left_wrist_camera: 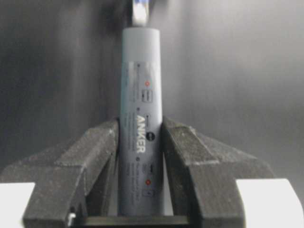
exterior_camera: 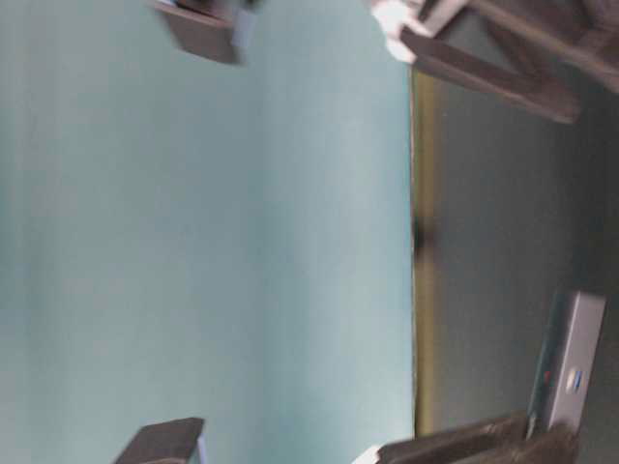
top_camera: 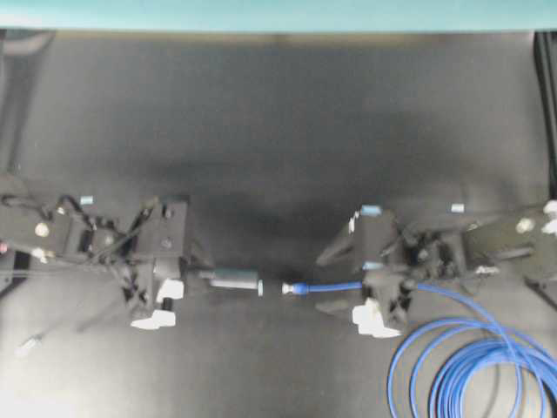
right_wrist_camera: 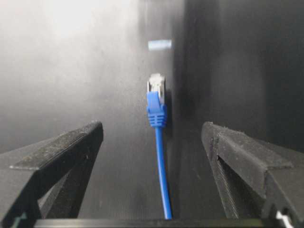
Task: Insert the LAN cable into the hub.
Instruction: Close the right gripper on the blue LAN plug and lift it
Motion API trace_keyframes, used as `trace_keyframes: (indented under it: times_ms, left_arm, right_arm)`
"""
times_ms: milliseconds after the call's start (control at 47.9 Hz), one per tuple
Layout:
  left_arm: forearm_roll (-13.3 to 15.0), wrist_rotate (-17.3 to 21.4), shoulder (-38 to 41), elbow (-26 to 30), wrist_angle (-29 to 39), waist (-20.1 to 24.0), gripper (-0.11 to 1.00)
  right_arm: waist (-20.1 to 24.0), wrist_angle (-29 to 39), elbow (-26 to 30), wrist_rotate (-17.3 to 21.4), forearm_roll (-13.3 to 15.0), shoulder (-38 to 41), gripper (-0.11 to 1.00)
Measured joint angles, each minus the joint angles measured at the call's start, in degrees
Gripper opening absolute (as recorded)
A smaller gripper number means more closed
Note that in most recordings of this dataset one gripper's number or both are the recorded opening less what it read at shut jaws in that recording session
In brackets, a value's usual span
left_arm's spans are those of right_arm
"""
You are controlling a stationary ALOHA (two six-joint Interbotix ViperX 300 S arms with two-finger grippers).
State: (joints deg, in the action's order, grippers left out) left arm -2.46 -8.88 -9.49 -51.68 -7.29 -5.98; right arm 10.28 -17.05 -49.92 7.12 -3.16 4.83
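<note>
Left to right: the left gripper (left_wrist_camera: 140,156), matte black with grainy fingers, is clenched on the hub (left_wrist_camera: 140,118), one slim grey bar printed "ANKER", held just clear of the black table (top_camera: 278,131). A small gap separates the hub's free end from the clear plug of the LAN cable (top_camera: 326,286), one smooth bright-blue cord lying between the widely parted jaws of the right gripper (right_wrist_camera: 156,142), grasping nothing; its remainder is coiled at lower right.

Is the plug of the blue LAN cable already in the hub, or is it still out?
Out. In the overhead view a gap of bare table separates the LAN cable plug from the hub end.
</note>
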Motion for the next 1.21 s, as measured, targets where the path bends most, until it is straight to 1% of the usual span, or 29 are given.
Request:
trace_keyframes:
  times_ms: [104, 292, 376, 438, 480, 542, 626, 689, 709, 918, 1210]
  left_arm:
    - [0.00, 0.00, -1.93, 0.18, 2.90, -0.26, 0.28]
    - [0.00, -0.26, -3.16, 0.26, 3.96, -0.79, 0.28]
    - [0.00, -0.35, -3.16, 0.26, 3.96, -0.88, 0.28]
    - [0.00, -0.35, -3.16, 0.26, 3.96, -0.97, 0.28]
    - [0.00, -0.26, -3.25, 0.26, 3.96, -0.97, 0.28]
    - [0.00, -0.35, -3.16, 0.26, 4.04, -0.97, 0.28]
    - [0.00, -0.35, -3.16, 0.26, 4.04, -0.97, 0.28]
    - [0.00, -0.35, -3.16, 0.26, 4.04, -0.97, 0.28]
    - [0.00, -0.35, -3.16, 0.26, 4.04, -0.97, 0.28]
    - [0.00, -0.35, -3.25, 0.18, 3.87, -0.97, 0.28]
    - [0.00, 0.53, -3.25, 0.18, 2.11, -0.97, 0.28]
  right_arm:
    - [0.09, -0.70, 1.41, 0.00, 0.00, 2.72, 0.81]
    - [0.09, -1.05, 2.72, 0.00, -0.09, 5.80, 0.79]
    - [0.09, -1.05, 3.16, 0.00, -0.35, 7.21, 0.76]
    - [0.00, -1.05, 3.52, 0.00, -0.79, 7.82, 0.72]
    - [0.00, -0.97, 3.78, 0.00, -1.05, 8.00, 0.67]
    - [-0.09, -0.88, 3.87, 0.00, -1.41, 8.09, 0.56]
    - [-0.09, -0.70, 3.69, 0.26, -2.46, 8.09, 0.34]
    - [0.00, -0.44, 3.52, 1.41, -3.43, 8.00, 0.17]
    - [0.00, -0.35, 3.43, 1.85, -3.60, 8.00, 0.13]
    - [0.53, -0.62, 3.16, 7.21, -4.22, 7.38, 0.13]
    - [1.32, -6.15, 3.16, 7.56, -4.22, 4.48, 0.13]
